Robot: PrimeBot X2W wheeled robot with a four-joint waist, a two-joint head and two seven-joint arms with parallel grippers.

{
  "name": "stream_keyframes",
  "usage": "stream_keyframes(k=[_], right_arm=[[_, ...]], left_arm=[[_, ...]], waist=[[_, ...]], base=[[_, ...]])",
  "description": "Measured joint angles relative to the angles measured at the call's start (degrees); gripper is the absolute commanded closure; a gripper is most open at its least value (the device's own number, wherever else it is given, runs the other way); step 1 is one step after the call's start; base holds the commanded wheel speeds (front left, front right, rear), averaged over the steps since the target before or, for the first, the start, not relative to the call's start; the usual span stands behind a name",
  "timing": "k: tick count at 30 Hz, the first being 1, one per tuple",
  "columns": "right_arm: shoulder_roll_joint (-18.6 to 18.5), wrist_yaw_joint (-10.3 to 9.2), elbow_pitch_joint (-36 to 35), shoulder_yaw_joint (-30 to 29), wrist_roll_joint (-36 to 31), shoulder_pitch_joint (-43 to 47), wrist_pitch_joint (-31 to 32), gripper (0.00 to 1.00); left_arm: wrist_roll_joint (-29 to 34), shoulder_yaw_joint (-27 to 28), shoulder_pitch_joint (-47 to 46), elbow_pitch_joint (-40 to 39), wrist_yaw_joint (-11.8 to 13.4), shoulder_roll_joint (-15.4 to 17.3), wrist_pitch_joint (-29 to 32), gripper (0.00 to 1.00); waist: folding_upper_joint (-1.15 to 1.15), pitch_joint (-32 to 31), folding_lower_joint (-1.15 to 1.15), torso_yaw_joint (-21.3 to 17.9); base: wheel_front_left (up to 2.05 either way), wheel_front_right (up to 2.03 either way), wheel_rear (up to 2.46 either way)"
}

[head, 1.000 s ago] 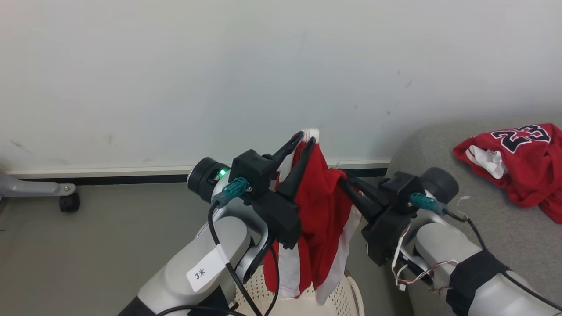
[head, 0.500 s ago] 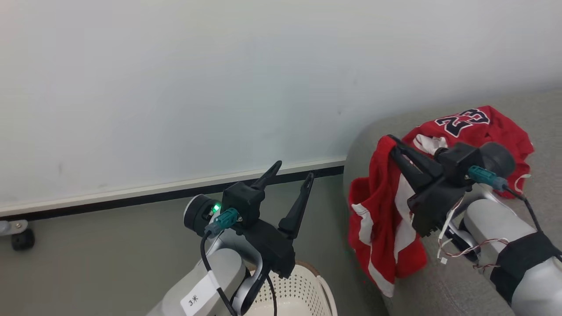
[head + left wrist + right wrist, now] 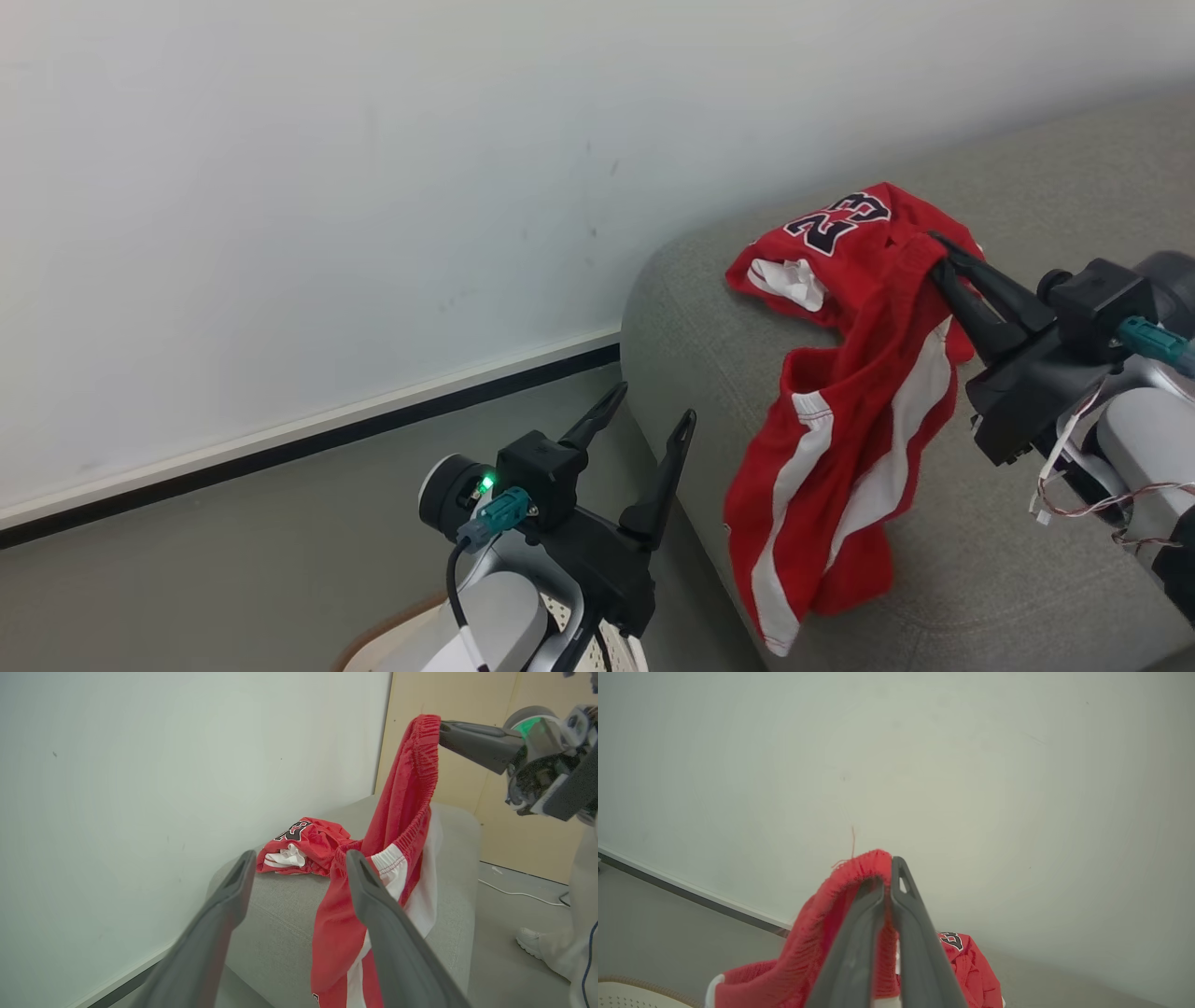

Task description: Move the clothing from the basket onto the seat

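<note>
the grey sofa shows bare cushion on the robot's side of the red shorts, which hang pinched in the right gripper over the sofa's edge — a gripper could come down there. farther back the crumpled jersey takes up the rounded corner, close under the white wall that closes the far side. the left gripper, fingers spread wide, stands just beside the sofa's side, with open floor to its left. the basket sits under its arm. past the sofa's other end — a person's shoe.
</note>
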Motion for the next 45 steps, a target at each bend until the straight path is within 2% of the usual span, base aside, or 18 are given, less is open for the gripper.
stream_keyframes(k=[5, 12, 17, 22, 30, 37, 39, 45], right_arm=[[-1.82, 0.01, -2.31, -1.32, 0.20, -1.06, 0.96, 1.00], [-4.48, 0.01, -4.04, -5.16, 1.15, -8.18, 3.01, 1.00], [-8.56, -0.35, -3.03, -9.14, 1.15, -16.65, 5.05, 1.00], [-10.32, -0.42, 0.35, -11.72, 1.15, -24.44, 7.00, 1.00], [-10.17, -0.53, 8.17, -13.01, 1.55, -28.32, 9.43, 1.00], [-9.77, -2.80, 15.43, -14.63, 3.54, -28.15, 10.37, 1.00], [-8.48, -3.83, 17.45, -14.94, 4.38, -27.65, 10.76, 1.00], [-3.12, -4.44, 22.32, -13.74, 4.79, -26.92, 11.09, 1.00]], left_arm=[[0.67, -0.93, 0.01, -0.73, 0.14, -0.63, -0.01, 0.00], [1.70, -2.35, -0.05, -2.31, 0.33, -0.81, -0.01, 0.00], [3.61, -3.03, -0.50, -3.59, 0.65, -0.77, -0.01, 0.00], [4.66, -3.13, -2.03, -5.26, 0.70, -0.56, 0.00, 0.00], [7.53, -3.13, -5.91, -8.21, 0.87, 0.83, 0.68, 0.00], [9.26, -3.71, -10.16, -10.31, 1.15, 0.73, 2.32, 0.00], [10.80, -3.98, -11.51, -11.23, 1.15, 0.79, 3.08, 0.00], [11.60, -3.89, -13.61, -11.32, 1.13, 2.57, 3.59, 0.00]], waist=[[0.00, 1.48, 0.00, -2.03], [0.00, 5.23, 0.00, -2.40], [0.00, 8.60, 0.01, -1.71], [0.00, 12.28, 0.01, -0.40], [0.01, 18.57, 0.01, 2.39], [0.01, 24.42, 0.01, 4.95], [0.01, 26.96, 0.02, 6.00], [0.01, 31.96, 0.02, 7.74]], base=[[0.00, 0.00, 0.00], [0.00, 0.00, 0.00], [0.00, 0.00, 0.00], [0.00, 0.00, 0.00], [0.00, 0.00, 0.00], [0.00, 0.00, 0.00], [0.00, 0.00, 0.00], [0.00, 0.00, 0.00]])
